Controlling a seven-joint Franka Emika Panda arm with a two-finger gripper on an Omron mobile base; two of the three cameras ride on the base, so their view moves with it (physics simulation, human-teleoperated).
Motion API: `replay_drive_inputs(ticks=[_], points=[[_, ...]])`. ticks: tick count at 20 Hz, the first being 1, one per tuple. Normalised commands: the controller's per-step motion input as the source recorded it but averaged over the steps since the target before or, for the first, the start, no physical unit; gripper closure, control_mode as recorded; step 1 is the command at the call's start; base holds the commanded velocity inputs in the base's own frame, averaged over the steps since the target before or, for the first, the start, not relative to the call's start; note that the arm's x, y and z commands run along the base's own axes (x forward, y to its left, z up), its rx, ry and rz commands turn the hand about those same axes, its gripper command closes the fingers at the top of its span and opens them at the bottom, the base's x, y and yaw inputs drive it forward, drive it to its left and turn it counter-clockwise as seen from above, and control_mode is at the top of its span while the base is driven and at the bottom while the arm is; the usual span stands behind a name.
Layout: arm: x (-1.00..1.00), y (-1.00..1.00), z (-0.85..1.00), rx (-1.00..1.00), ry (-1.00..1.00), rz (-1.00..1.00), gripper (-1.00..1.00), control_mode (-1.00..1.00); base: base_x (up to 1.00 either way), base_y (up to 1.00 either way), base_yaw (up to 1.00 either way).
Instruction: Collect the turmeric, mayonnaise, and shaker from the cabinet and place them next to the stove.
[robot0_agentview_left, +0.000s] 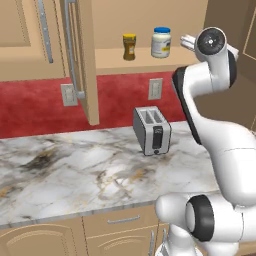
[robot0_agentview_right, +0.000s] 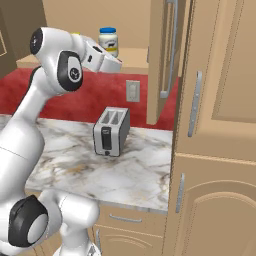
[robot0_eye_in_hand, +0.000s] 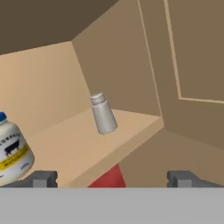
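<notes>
Amber turmeric (robot0_agentview_left: 129, 47) w/ yellow lid, white mayonnaise (robot0_agentview_left: 161, 42) w/ blue lid, grey shaker (robot0_eye_in_hand: 103, 113).

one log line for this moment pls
stage: reaching into cabinet | tool: open, nothing held | shaker: ahead on shelf | mayonnaise, turmeric: on shelf

Toaster (robot0_agentview_left: 152, 130) upright on marble counter (robot0_agentview_left: 75, 175).

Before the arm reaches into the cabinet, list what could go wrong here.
1. The shaker is slim and stands near the shelf's front edge; a finger of the open gripper could tip it or push it off.
2. The mayonnaise stands close beside the approach path, so a sideways swing may knock it.
3. The open cabinet doors hang over the counter on either side of the toaster; a wide arm swing while carrying could strike one.
</notes>
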Motion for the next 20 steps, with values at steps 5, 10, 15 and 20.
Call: replay_drive_inputs(ticks=[5,10,15,20], points=[[0.48,-0.07,0.11,0.0,0.0,0.03,-1.0,-1.0,0.0,0.0,0.0],[0.37,-0.05,0.13,0.0,0.0,0.03,-1.0,-1.0,0.0,0.0,0.0],[0.35,-0.2,0.0,-0.05,0.0,0.01,-1.0,-1.0,0.0,0.0,0.0],[0.3,-0.39,-0.03,-0.09,0.0,0.03,-1.0,-1.0,0.0,0.0,0.0]])
